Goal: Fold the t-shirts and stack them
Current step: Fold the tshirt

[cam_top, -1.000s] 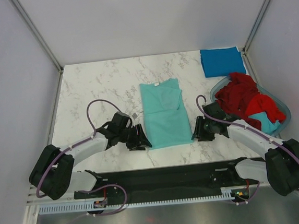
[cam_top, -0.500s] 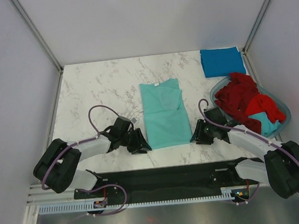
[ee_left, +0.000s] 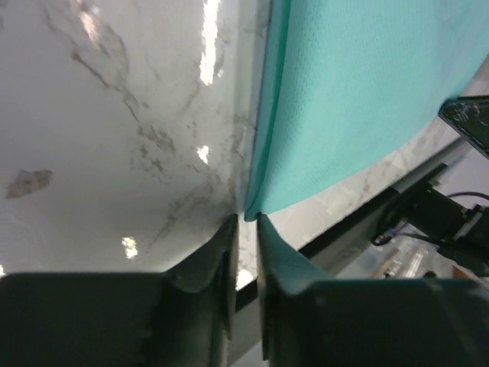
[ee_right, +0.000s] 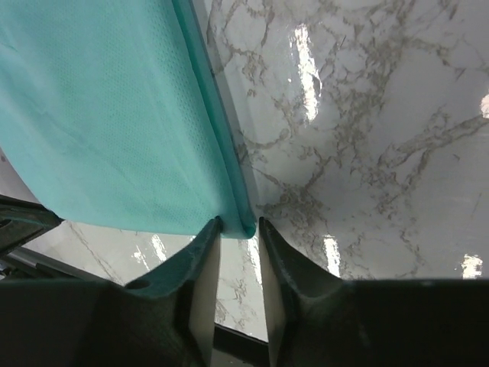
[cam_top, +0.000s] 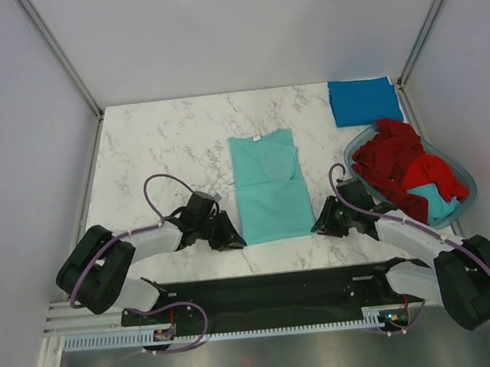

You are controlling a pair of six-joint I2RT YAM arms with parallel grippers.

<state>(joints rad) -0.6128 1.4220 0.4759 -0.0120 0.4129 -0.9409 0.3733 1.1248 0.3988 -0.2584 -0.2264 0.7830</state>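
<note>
Left gripper: the left gripper (ee_left: 246, 222) is low on the table (cam_top: 164, 139), jaws a slim gap apart, its tips at the near left corner of the teal t-shirt (ee_left: 351, 99); nothing looks pinched yet.
Right gripper: the right gripper (ee_right: 240, 223) has its jaws narrowly parted, straddling the near right corner hem; table shows through the gap behind the hem, so it reads as not yet clamped.
Teal t-shirt: it lies flat in mid-table, folded to a long narrow strip, collar at the far end and bottom hem toward the arms.
Blue t-shirt: the blue t-shirt (cam_top: 364, 100) is folded square at the far right corner, well apart from the teal one.
Red t-shirts: the red t-shirts (cam_top: 397, 157) are heaped unfolded in the basket (cam_top: 463, 173) at right.
Step in hand: probably taking both hem corners for the lengthwise fold.
Next move calls for: closing on all layers at both corners, then lifting evenly and carrying the hem toward the collar, keeping the edges aligned.
</note>
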